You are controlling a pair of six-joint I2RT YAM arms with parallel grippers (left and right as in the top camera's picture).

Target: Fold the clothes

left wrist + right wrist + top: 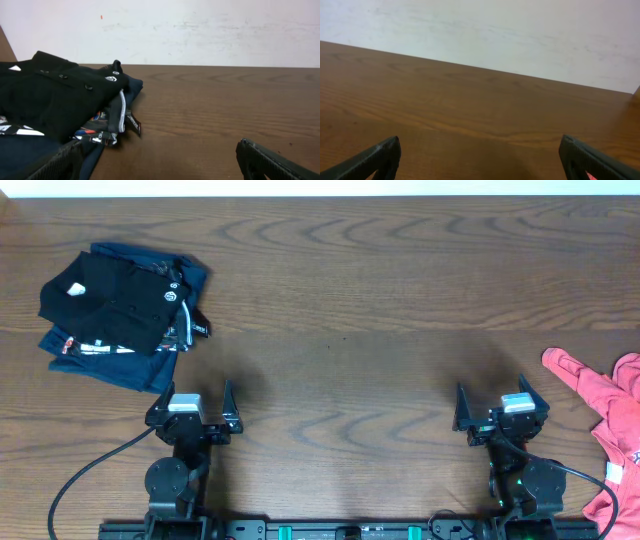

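Observation:
A stack of folded dark clothes [118, 310], black on top of navy, lies at the back left of the wooden table; it also shows in the left wrist view [55, 100]. A loose red garment [612, 418] lies crumpled at the right edge. My left gripper [196, 402] is open and empty near the front, below the dark stack; its fingers frame bare wood in the left wrist view [160, 160]. My right gripper [500, 406] is open and empty, just left of the red garment, over bare wood in the right wrist view [480, 157].
The wooden table [340, 300] runs to a white wall at the back. Cables trail from both arm bases at the front edge.

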